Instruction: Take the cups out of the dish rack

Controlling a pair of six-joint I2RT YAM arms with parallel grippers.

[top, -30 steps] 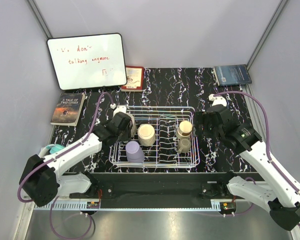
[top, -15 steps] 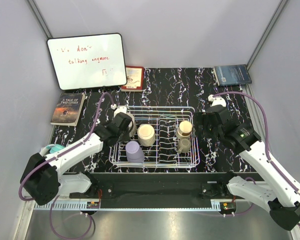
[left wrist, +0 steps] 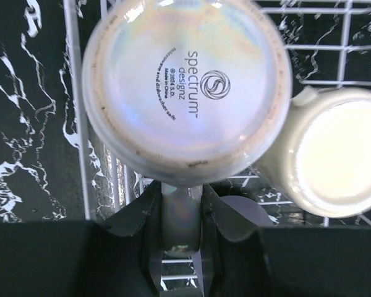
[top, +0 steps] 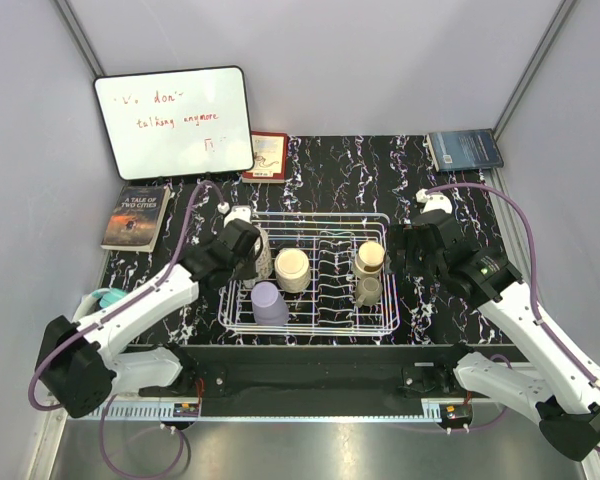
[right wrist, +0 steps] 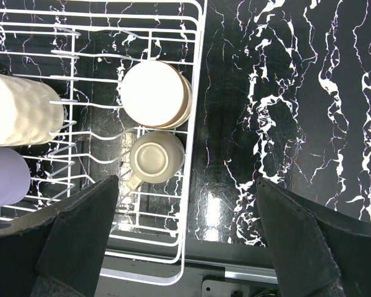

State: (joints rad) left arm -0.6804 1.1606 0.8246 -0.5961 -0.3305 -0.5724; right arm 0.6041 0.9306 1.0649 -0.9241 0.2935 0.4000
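A black tabletop (top: 330,170) veined with white marbling carries the white wire dish rack (top: 320,215) at its near middle. A whiteboard (top: 173,122) stands at the far left, with a "A Tale of Two Cities" paperback (top: 136,216) lying just in front of it. A red-bordered book (top: 268,156) sits far centre and a blue book (top: 464,149) lies in the far right corner.

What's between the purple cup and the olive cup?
Only bare prongs of the dish rack separate the purple cup and olive cup; the top view shows it.
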